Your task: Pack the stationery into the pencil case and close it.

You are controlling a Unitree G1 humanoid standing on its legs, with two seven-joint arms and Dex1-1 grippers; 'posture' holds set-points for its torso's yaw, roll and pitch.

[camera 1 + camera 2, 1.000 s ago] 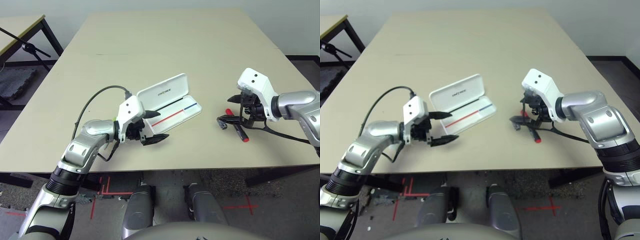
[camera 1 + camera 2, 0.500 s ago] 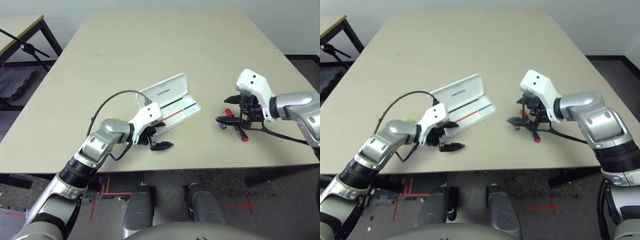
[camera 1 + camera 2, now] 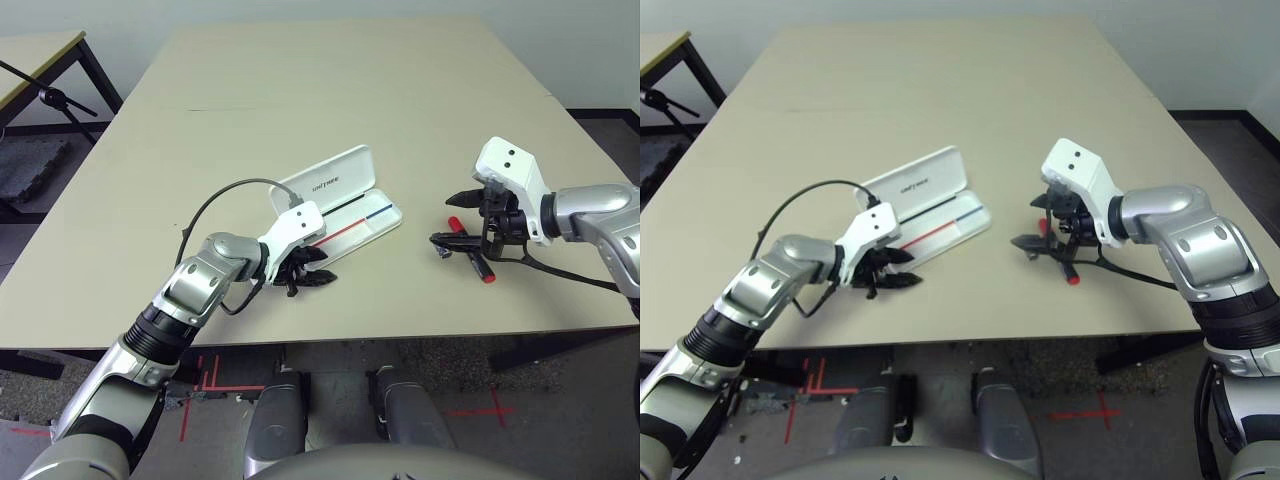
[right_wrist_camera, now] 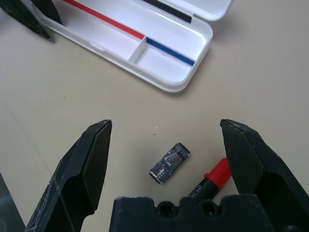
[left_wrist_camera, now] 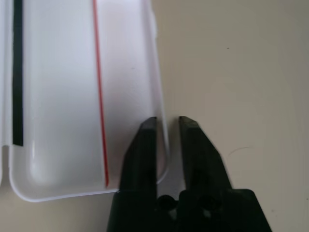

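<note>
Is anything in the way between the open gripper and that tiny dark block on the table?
No. In its wrist view the right gripper hangs open right over the dark block, with just bare table between them. The red marker lies beside the block, not over it.

We see our left gripper [image 5: 167, 126], wide open before, now closing around the pencil case's [image 5: 72, 96] near wall.
</note>
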